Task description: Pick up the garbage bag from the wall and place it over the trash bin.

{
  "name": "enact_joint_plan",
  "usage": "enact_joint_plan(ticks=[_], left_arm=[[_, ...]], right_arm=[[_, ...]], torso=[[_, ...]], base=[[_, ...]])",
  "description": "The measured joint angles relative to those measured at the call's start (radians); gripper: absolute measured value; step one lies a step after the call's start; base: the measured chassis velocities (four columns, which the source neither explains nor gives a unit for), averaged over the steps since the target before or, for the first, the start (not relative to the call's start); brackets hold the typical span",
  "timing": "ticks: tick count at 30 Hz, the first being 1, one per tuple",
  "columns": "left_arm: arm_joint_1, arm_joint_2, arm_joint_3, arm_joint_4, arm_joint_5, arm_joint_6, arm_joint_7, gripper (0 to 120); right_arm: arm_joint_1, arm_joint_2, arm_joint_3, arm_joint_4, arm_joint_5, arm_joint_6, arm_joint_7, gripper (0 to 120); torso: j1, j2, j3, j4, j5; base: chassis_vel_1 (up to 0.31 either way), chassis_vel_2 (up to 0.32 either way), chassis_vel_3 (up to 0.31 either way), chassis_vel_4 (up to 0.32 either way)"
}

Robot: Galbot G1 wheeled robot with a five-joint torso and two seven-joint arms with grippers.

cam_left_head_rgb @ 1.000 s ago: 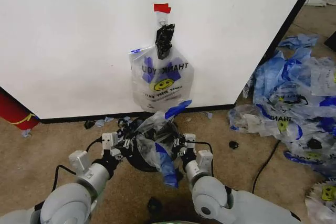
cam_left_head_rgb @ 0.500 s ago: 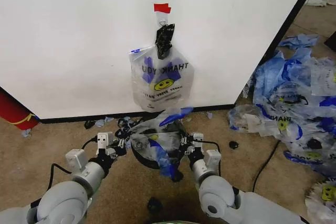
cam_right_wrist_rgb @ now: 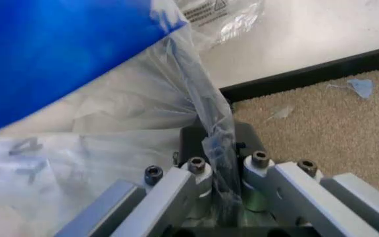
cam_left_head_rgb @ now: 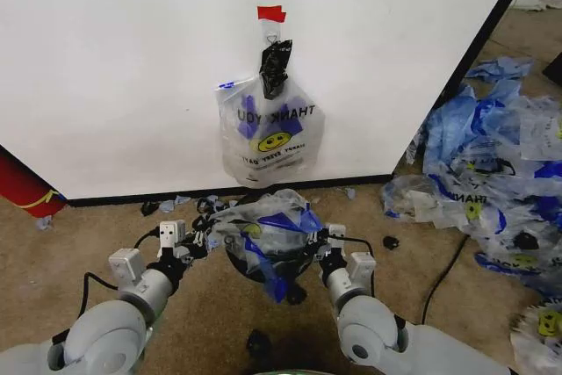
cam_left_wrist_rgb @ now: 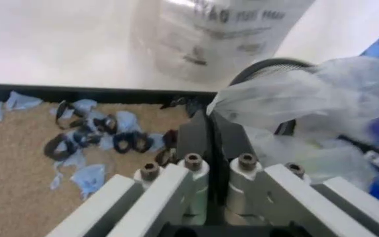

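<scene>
The garbage bag (cam_left_head_rgb: 263, 233), see-through with blue handles, is stretched between my two grippers and lies bunched across the top of the trash bin (cam_left_head_rgb: 232, 259), a black wire-mesh bin on the carpet in front of the wall (cam_left_head_rgb: 114, 68). My left gripper (cam_left_head_rgb: 202, 239) is shut on the bag's left edge; the left wrist view shows the film (cam_left_wrist_rgb: 288, 98) pinched in that gripper (cam_left_wrist_rgb: 210, 126) beside the bin's rim (cam_left_wrist_rgb: 268, 66). On the other side, my right gripper (cam_left_head_rgb: 313, 243) is shut on the right edge, with plastic (cam_right_wrist_rgb: 110, 123) running through this gripper (cam_right_wrist_rgb: 219, 143).
Another smiley "THANK YOU" bag (cam_left_head_rgb: 268, 133) hangs on the wall under a small black bag (cam_left_head_rgb: 275, 68) and red tape (cam_left_head_rgb: 271, 13). A heap of bags (cam_left_head_rgb: 492, 164) lies at the right, with a cable (cam_left_head_rgb: 443, 278) nearby. A red cylinder (cam_left_head_rgb: 22, 189) stands at the left. Scraps (cam_left_wrist_rgb: 91, 138) litter the floor.
Both grippers have moved a little apart, spreading the bag. The bag has spread wider over the bin, and its raised blue handle has dropped.
</scene>
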Motion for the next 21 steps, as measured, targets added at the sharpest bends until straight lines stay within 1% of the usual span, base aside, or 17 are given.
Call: enact_joint_plan(ticks=[2,5,6,9,11,13,14,15,17,18,20,21], left_arm=[[-0.002,0.004,-0.002,-0.021,0.0,0.001,0.0,14],[-0.002,0.007,-0.003,-0.042,0.0,0.004,-0.001,23],[-0.002,0.007,-0.003,-0.042,0.0,0.004,-0.001,23],[0.002,0.015,-0.003,-0.075,-0.001,0.011,-0.002,38],[0.002,0.02,-0.003,-0.082,0.005,0.012,-0.002,47],[0.001,0.021,-0.003,-0.084,0.011,0.012,-0.001,48],[0.001,0.025,-0.004,-0.087,0.035,0.012,0.006,53],[0.0,0.027,-0.005,-0.087,0.07,0.011,0.019,56],[-0.001,0.032,-0.002,-0.089,0.159,0.001,0.081,68],[-0.001,0.032,0.003,-0.096,0.161,-0.002,0.096,72],[-0.005,0.027,0.011,-0.118,0.107,-0.004,0.114,79],[-0.005,0.027,0.011,-0.118,0.107,-0.004,0.114,79]], right_arm=[[0.0,0.0,0.0,-0.001,0.0,0.0,0.0,0],[0.001,0.0,0.0,-0.003,0.0,0.0,0.001,0],[0.001,0.0,0.0,-0.003,0.0,0.0,0.001,0],[0.001,-0.005,0.007,-0.004,0.006,-0.001,0.004,0],[-0.001,-0.008,0.014,-0.002,0.011,-0.003,0.005,0],[-0.001,-0.01,0.017,-0.001,0.013,-0.004,0.006,0],[-0.003,-0.012,0.021,0.001,0.016,-0.005,0.007,0],[-0.004,-0.012,0.023,0.003,0.02,-0.007,0.008,0],[-0.001,-0.011,0.022,0.009,0.028,-0.008,0.008,0],[0.002,-0.01,0.02,0.012,0.032,-0.008,0.008,0],[0.009,-0.008,0.016,0.018,0.044,-0.008,0.007,0],[0.009,-0.008,0.016,0.018,0.044,-0.008,0.007,0]], torso=[[0.0,0.0,0.0,0.0,0.0],[0.0,0.0,0.0,0.0,0.0],[0.0,0.0,0.0,0.0,0.0],[0.0,0.0,0.0,0.0,0.0],[0.0,0.0,0.0,0.0,0.0],[0.0,0.0,0.0,0.0,0.0],[0.0,0.0,0.0,0.0,-0.0001],[0.0,0.0,0.0,-0.0001,-0.0001],[0.0,0.0,0.0,-0.0001,0.0],[0.0,0.0,0.0,-0.0001,-0.0001],[0.0,0.0,0.0,0.0001,0.0],[0.0,0.0,0.0,0.0001,0.0]], base=[[0.0,0.0,0.0,0.0],[0.0,0.0,0.0,0.0],[0.0,0.0,0.0,0.0],[0.0,0.0,0.0,0.0],[0.0,0.0,0.0,0.0],[0.0,0.0,0.0,0.0],[0.0,0.0,0.0,0.0],[0.0,0.0,0.0,0.0],[0.0,0.0,0.0,0.0],[0.0,0.0,0.0,0.0],[0.0,0.0,0.0,0.0],[0.0,0.0,0.0,0.0]])
